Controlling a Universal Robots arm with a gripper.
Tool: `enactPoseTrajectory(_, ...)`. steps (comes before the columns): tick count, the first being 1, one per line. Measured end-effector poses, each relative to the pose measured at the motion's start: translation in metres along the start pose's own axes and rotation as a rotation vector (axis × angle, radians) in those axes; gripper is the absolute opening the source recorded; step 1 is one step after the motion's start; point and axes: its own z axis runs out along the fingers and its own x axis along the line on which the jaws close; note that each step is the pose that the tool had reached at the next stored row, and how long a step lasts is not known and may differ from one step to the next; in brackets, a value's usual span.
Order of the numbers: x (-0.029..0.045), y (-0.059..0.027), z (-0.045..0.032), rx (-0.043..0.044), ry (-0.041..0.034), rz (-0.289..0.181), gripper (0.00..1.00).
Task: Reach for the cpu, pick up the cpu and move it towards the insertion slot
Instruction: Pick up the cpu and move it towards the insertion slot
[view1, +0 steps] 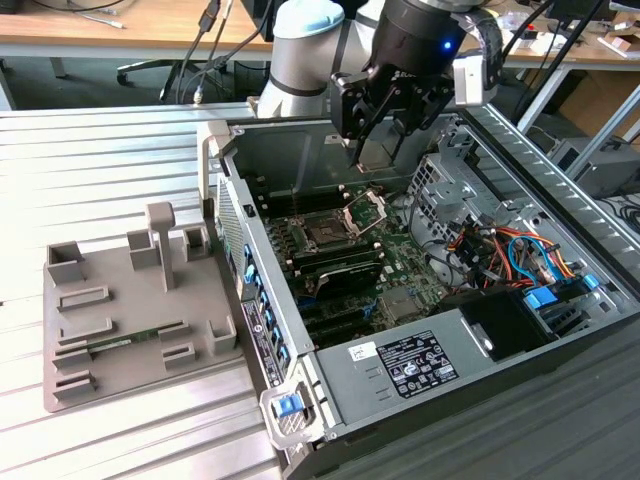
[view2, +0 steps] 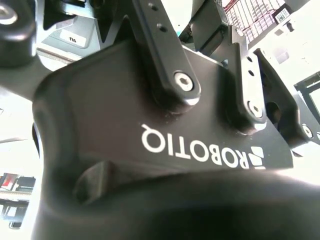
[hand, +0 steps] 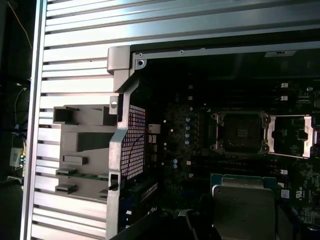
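Observation:
In the exterior view my gripper (view1: 377, 158) hangs inside the open computer case, above the motherboard's far end. It is shut on the cpu (view1: 375, 150), a small flat pale chip held between the fingers. The insertion slot (view1: 325, 232) is a dark square socket on the green board, below the gripper and toward the exterior view's left. Its silver bracket (view1: 366, 210) is swung open beside it. In the first wrist view the silvery cpu (hand: 243, 205) sits close up, with the insertion slot (hand: 240, 132) and its open bracket (hand: 292, 135) beyond it. The second wrist view has the gripper's black housing (view2: 100, 115).
A grey holder tray (view1: 75, 375) with a green memory stick (view1: 120, 343) lies on the slatted table at the exterior view's left. The case wall (view1: 225, 215), the drive cage (view1: 445, 180) and coloured cables (view1: 500, 250) hem in the motherboard. A power supply (view1: 420, 360) fills the near end.

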Motion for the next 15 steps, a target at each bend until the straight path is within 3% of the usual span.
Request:
enactPoseTrajectory(13, -0.0066, -0.0004, 0.0, -0.0001, -0.0001, 0.0, 0.55)
enactPoseTrajectory(15, -0.0102, -0.0006, 0.0, -0.0001, 0.0, 0.0, 0.55)
